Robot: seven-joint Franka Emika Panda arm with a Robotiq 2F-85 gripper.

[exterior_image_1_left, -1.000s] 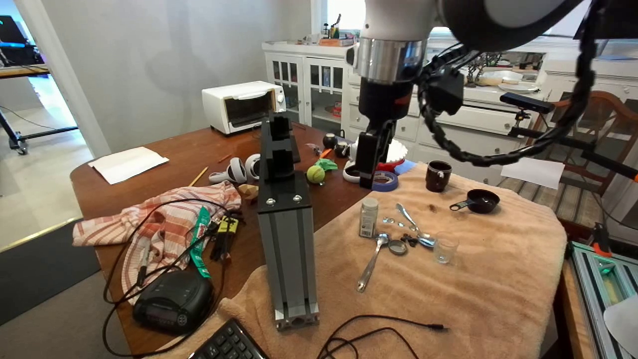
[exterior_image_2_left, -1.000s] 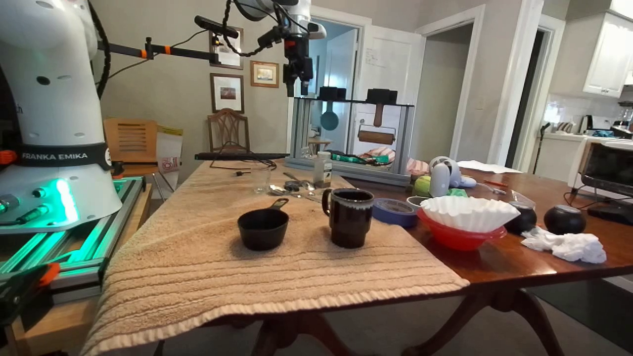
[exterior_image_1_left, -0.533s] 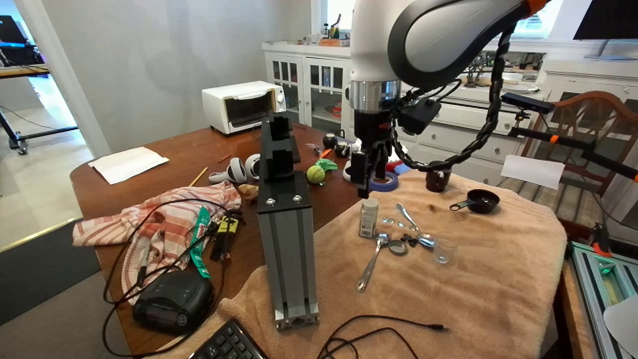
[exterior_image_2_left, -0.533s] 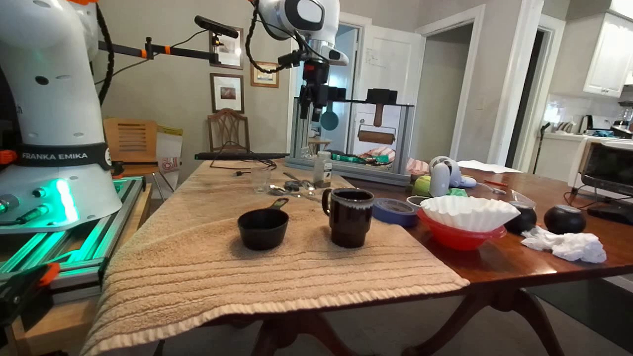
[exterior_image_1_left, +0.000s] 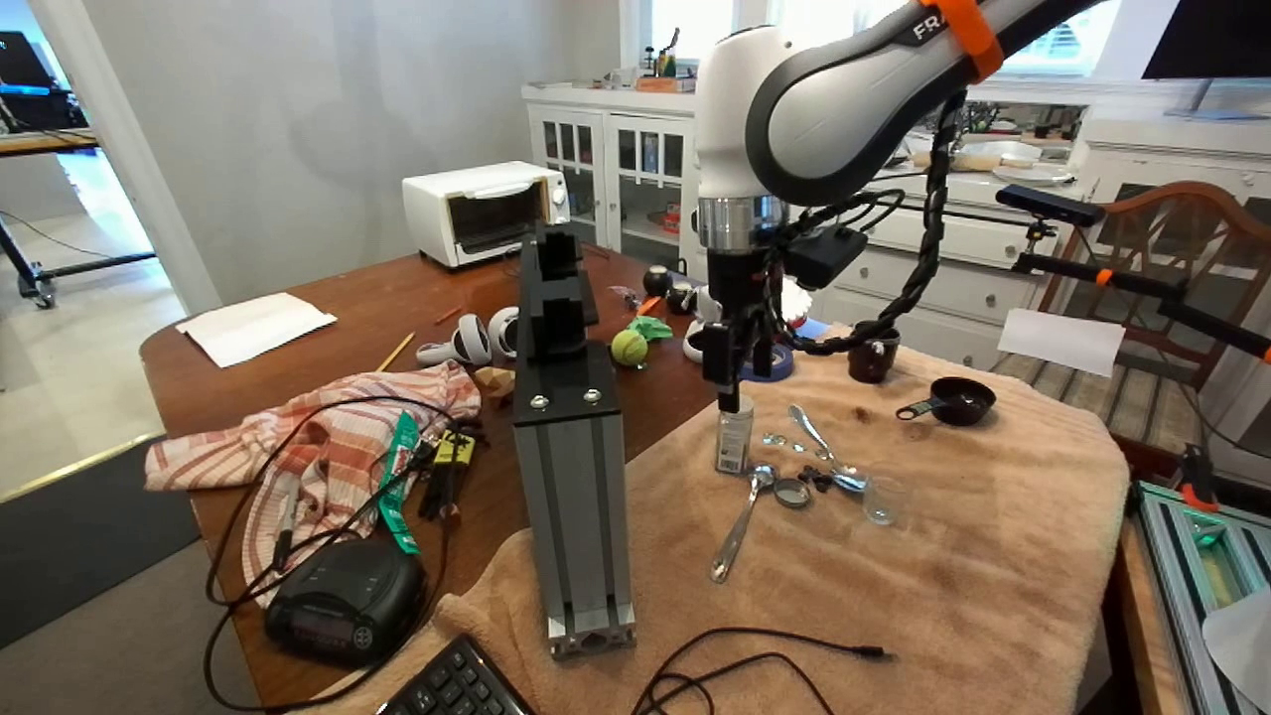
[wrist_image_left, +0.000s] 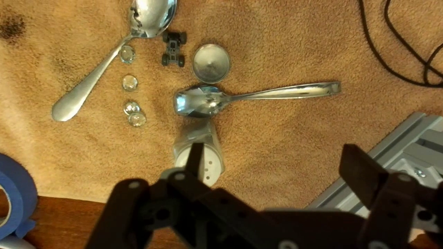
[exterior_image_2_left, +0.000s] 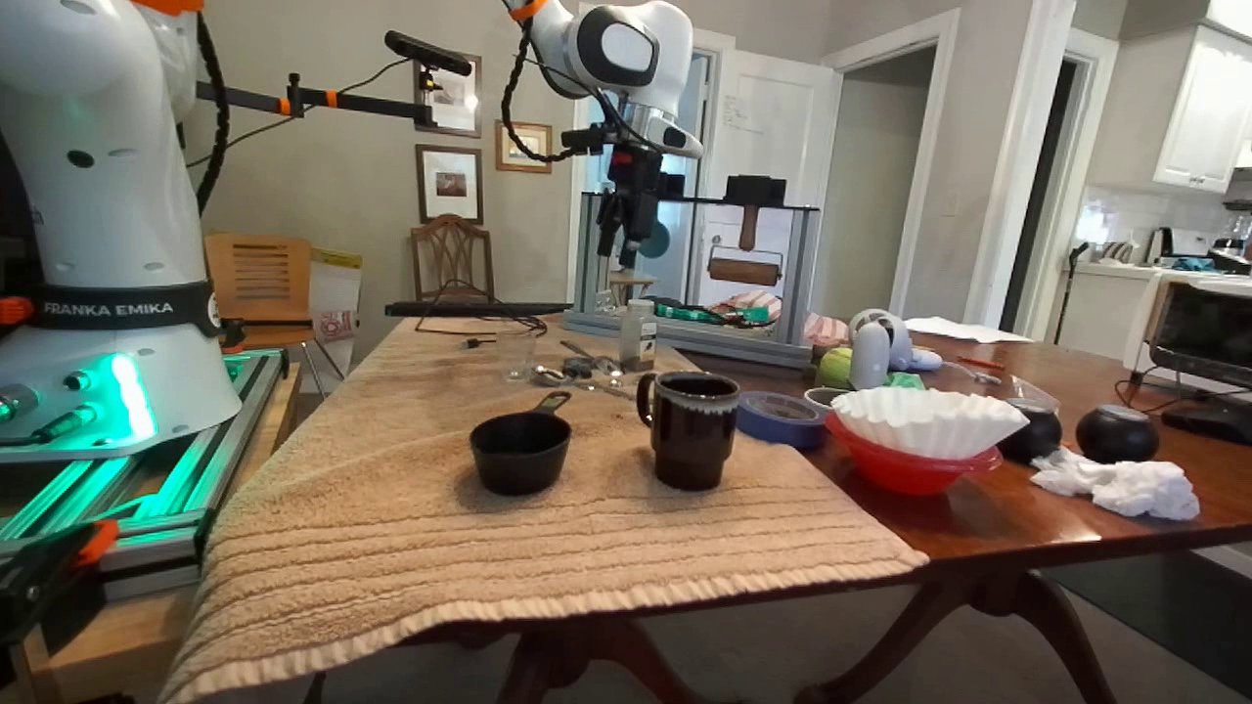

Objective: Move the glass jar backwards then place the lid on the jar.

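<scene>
The glass jar (exterior_image_1_left: 884,500) is a clear shaker bottle standing on the tan towel, seen in an exterior view (exterior_image_2_left: 515,358). It is partly hidden in the wrist view. The lid, a round silver cap (exterior_image_1_left: 792,493), lies flat on the towel between the spoons; it also shows in the wrist view (wrist_image_left: 211,63), hollow side seemingly up. My gripper (exterior_image_1_left: 746,385) is open and empty, raised above the towel, also in an exterior view (exterior_image_2_left: 616,256). In the wrist view its fingers (wrist_image_left: 272,147) are wide apart, one overlapping the shaker's white top, the other over the metal frame.
The shaker bottle (exterior_image_1_left: 734,437) stands below my gripper. Two spoons (exterior_image_1_left: 737,531), glass beads (wrist_image_left: 130,83) and a tiny toy car (wrist_image_left: 173,49) lie around the lid. A tall metal frame (exterior_image_1_left: 576,497) stands beside the towel. A mug (exterior_image_1_left: 870,362) and black measuring cup (exterior_image_1_left: 961,400) stand beyond.
My arm has come down and forward, toward the metal frame and above the shaker bottle. The jar, lid and other objects have not moved.
</scene>
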